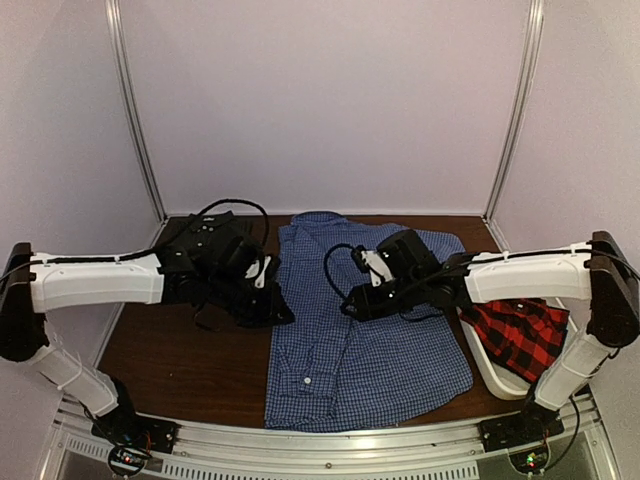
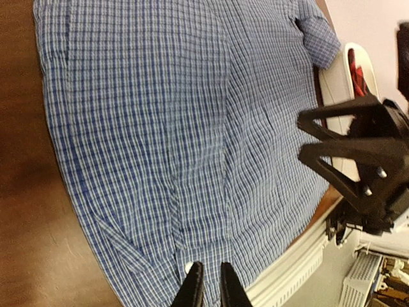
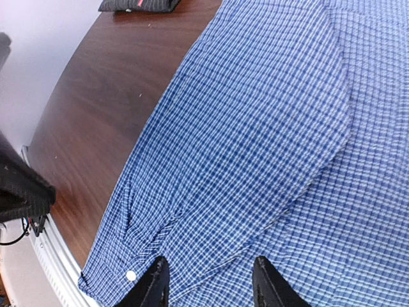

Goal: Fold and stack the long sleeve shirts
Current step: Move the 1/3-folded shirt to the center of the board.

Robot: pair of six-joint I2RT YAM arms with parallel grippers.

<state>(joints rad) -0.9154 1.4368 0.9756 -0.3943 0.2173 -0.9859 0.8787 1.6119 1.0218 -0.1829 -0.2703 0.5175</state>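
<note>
Charcoal shirt (image 3: 137,5): only corner seen, cut by top edge. Red plaid shirt (image 1: 520,340) partly hidden under my right arm (image 1: 520,275).

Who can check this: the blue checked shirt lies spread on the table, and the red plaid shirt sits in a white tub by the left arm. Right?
Wrong side: the red plaid shirt sits in the white tub by the right arm, as the top external view shows. The blue checked shirt does lie spread on the table.
</note>
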